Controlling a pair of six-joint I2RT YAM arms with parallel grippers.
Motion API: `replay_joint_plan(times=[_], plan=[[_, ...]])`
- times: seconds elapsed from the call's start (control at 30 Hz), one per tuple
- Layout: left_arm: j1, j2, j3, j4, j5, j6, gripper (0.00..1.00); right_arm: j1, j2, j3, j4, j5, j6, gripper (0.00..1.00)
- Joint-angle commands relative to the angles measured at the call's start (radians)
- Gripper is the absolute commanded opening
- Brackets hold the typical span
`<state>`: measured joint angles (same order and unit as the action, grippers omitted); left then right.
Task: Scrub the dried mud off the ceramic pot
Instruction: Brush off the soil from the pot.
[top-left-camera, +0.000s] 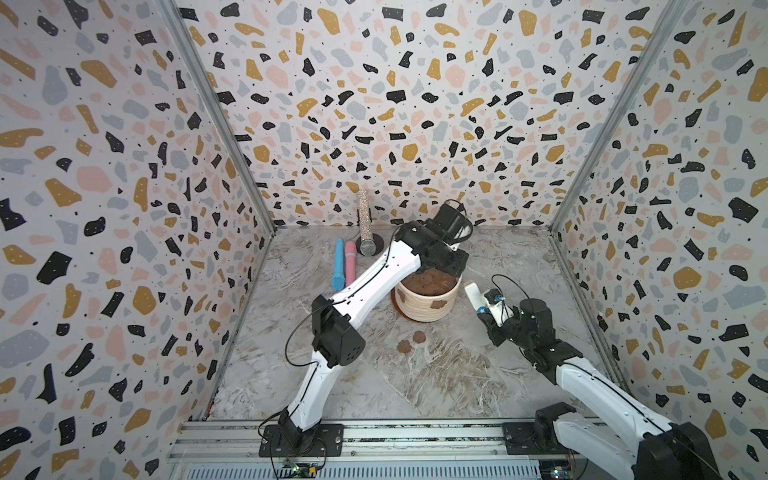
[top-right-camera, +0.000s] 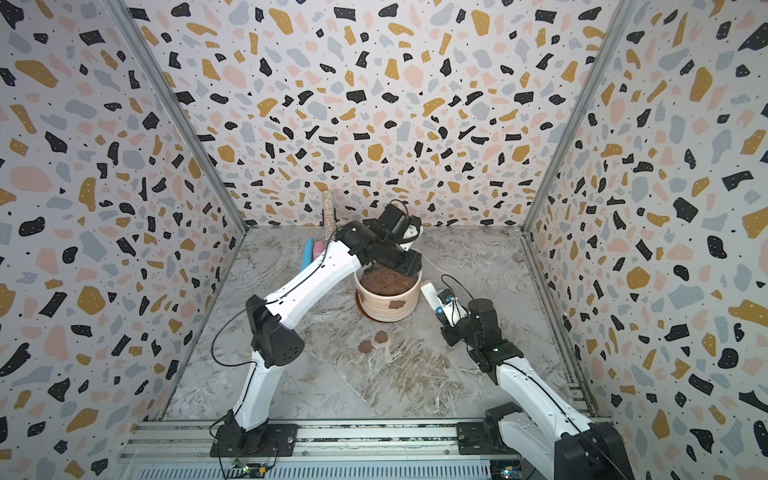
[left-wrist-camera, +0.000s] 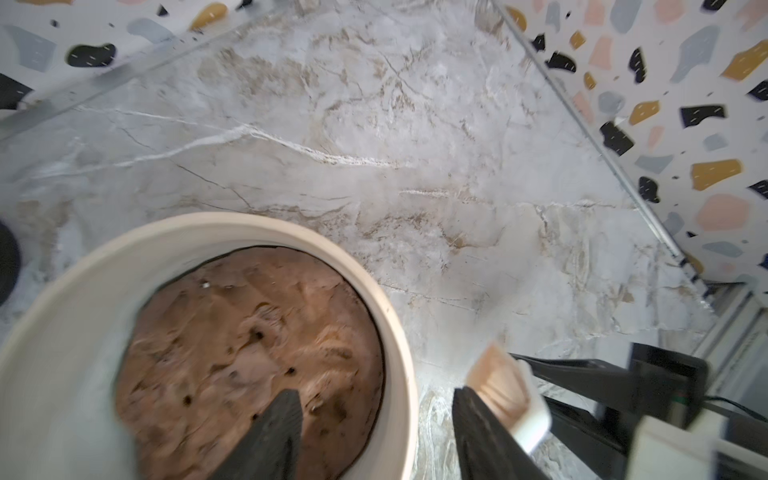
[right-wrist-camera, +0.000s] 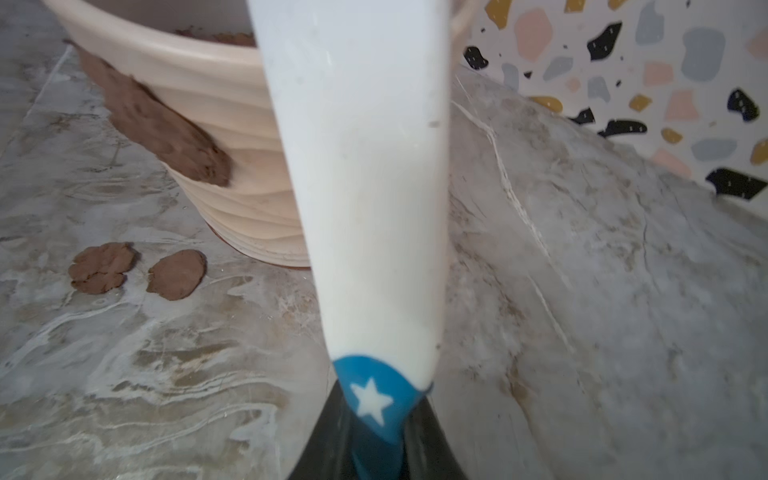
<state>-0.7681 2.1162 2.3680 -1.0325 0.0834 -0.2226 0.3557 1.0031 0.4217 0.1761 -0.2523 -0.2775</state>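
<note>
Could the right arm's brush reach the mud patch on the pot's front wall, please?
Probably yes: nothing stands between the brush and that mud patch; the left gripper hovers above the pot.

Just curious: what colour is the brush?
White brush with a blue, white-starred band; clearest in right wrist view.

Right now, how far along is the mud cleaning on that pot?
Looks partly done: two pieces of dried mud lie on the table before the ceramic pot. In hand: the right fingers grip a white brush beside it; the left fingers stand open astride its rim. Left: two patches cling to its wall.
</note>
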Motion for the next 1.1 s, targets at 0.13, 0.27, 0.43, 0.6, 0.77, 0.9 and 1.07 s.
replay_joint_plan(times=[0.13, 0.27, 0.43, 0.6, 0.77, 0.9, 1.07], plan=[[0.123, -0.303, -0.274, 0.039, 0.100, 0.104, 0.66, 0.056, 0.116, -0.034, 0.348, 0.069, -0.247, 0.00], [0.183, -0.423, -0.459, 0.062, 0.110, 0.167, 0.68, 0.081, 0.211, -0.032, 0.417, 0.083, -0.297, 0.00], [0.253, -0.531, -0.601, 0.074, 0.100, 0.211, 0.69, 0.118, 0.295, -0.020, 0.475, 0.066, -0.344, 0.00], [0.298, -0.625, -0.734, 0.108, 0.090, 0.224, 0.69, 0.167, 0.310, -0.001, 0.440, 0.046, -0.376, 0.00], [0.304, -0.695, -0.860, 0.148, 0.074, 0.243, 0.70, 0.202, 0.299, 0.051, 0.299, 0.051, -0.347, 0.00], [0.305, -0.734, -0.902, 0.163, 0.051, 0.271, 0.69, 0.248, 0.267, 0.103, 0.094, 0.070, -0.372, 0.00], [0.305, -0.746, -0.890, 0.114, 0.221, 0.382, 0.73, 0.256, 0.102, 0.110, -0.058, -0.019, -0.266, 0.00]])
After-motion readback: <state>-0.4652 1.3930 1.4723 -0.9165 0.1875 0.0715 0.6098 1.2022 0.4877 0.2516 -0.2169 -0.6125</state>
